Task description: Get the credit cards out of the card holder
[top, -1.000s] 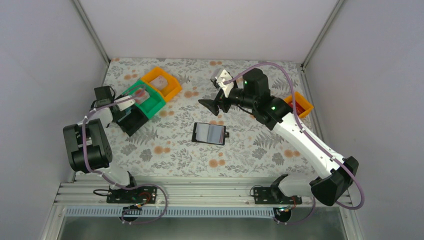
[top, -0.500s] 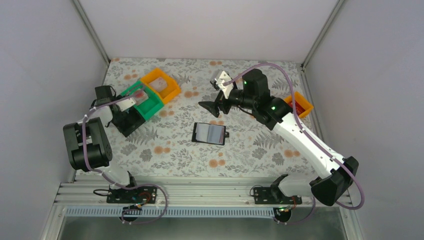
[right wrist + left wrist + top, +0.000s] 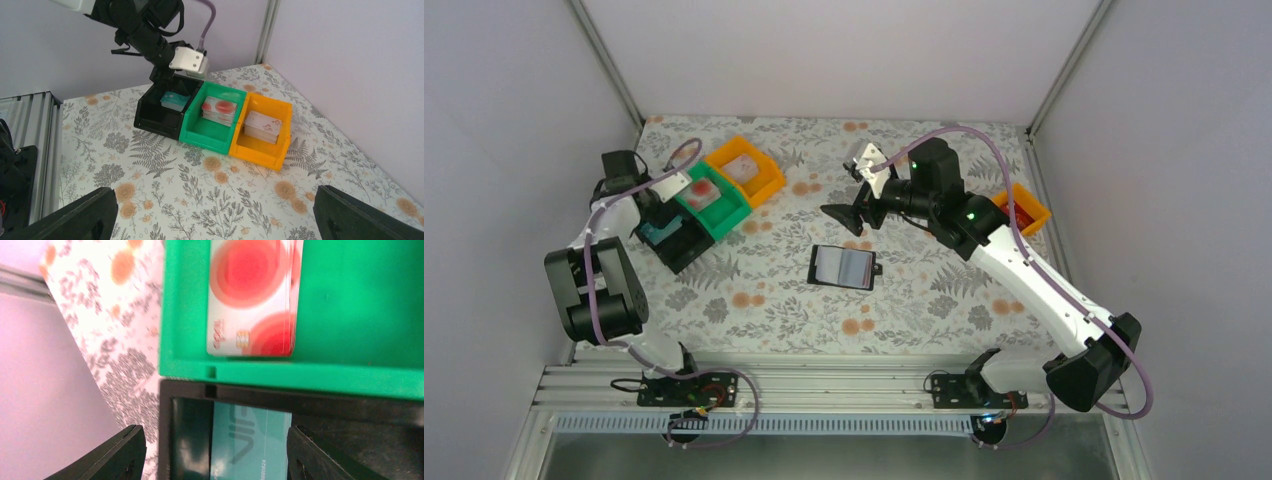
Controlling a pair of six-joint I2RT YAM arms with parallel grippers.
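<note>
Black card holder lies open mid-frame on the floral surface. At upper left, the left gripper hangs spread over a teal credit card in the black tray, beside the green tray holding red-spotted cards. The right gripper, spread wide and empty, hovers just up-frame of the holder.

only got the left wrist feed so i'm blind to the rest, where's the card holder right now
Observer: The card holder lies open and flat in the middle of the table.
Operator: right arm holding it
Observer: No, the right gripper hangs over the table beyond it, jaws open and empty.
Operator: what's next to the green tray
Observer: An orange tray right beside it holds a stack of pale cards.
</note>
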